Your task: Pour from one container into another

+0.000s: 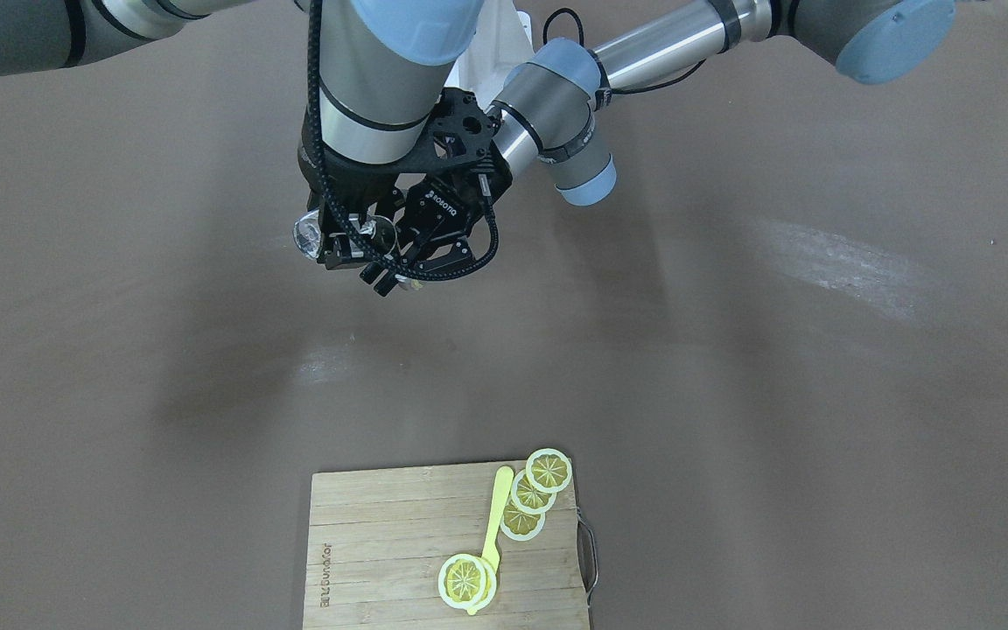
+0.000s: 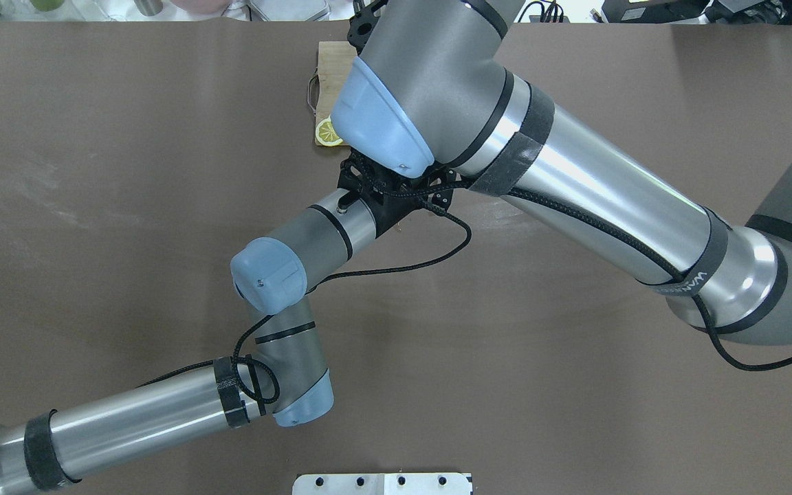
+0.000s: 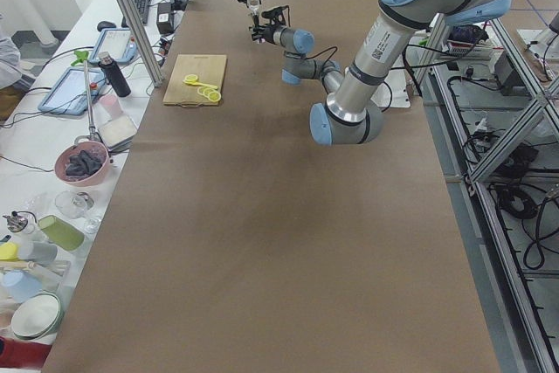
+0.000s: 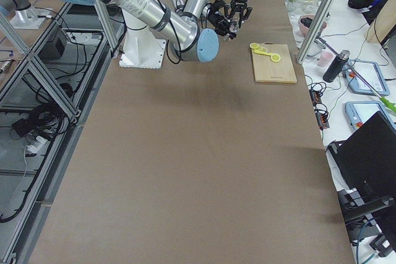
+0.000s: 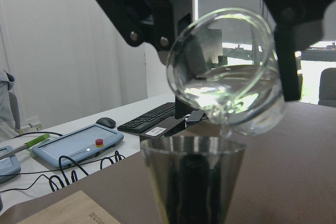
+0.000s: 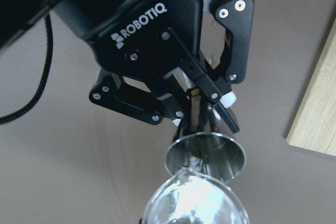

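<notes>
My right gripper [image 1: 333, 255] is shut on the clear glass cup [image 5: 231, 77], which is tipped over with its lip just above the mouth of the grey metal jigger [image 5: 194, 182]. Clear liquid lies in the tilted glass and a thin thread runs off the lip. My left gripper [image 6: 202, 111] is shut on the jigger [image 6: 206, 153] at its narrow waist and holds it upright. The glass [image 6: 194, 203] fills the bottom of the right wrist view. Both hang above the table, with the glass [image 1: 307, 236] beside the left gripper [image 1: 386, 280]. In the overhead view the arms hide both.
A wooden cutting board [image 1: 381, 542] with lemon slices [image 1: 548, 470] and a yellow utensil [image 1: 497, 512] lies at the table edge opposite the robot. The brown tabletop [image 1: 775, 394] spreads around the arms. A side bench holds bottles and bowls [image 3: 83, 163].
</notes>
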`<state>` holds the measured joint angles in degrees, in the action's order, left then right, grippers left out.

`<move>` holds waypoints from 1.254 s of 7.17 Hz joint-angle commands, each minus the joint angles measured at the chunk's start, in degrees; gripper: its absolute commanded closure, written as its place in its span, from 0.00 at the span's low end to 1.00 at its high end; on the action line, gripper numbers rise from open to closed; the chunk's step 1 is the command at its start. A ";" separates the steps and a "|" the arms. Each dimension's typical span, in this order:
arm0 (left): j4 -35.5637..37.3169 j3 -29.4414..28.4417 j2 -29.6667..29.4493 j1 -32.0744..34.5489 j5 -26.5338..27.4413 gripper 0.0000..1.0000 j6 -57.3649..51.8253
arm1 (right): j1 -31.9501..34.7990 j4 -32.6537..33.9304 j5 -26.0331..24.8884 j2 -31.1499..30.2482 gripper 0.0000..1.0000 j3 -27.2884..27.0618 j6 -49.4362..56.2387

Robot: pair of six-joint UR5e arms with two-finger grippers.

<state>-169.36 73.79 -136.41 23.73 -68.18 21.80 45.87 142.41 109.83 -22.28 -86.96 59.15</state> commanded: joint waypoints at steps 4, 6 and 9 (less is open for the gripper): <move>0.00 -0.05 0.00 0.00 0.06 1.00 0.00 | -0.52 1.38 -1.37 0.65 1.00 1.62 2.63; 0.00 -0.05 0.00 0.00 0.06 1.00 0.00 | 0.00 0.94 -0.85 0.39 1.00 0.74 2.81; 0.00 -0.05 0.00 0.00 -0.02 1.00 0.00 | 0.53 -3.26 0.82 -3.02 1.00 -3.64 2.55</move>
<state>-169.36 73.74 -136.41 23.73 -68.17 21.80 46.25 141.28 110.15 -23.62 -88.46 61.90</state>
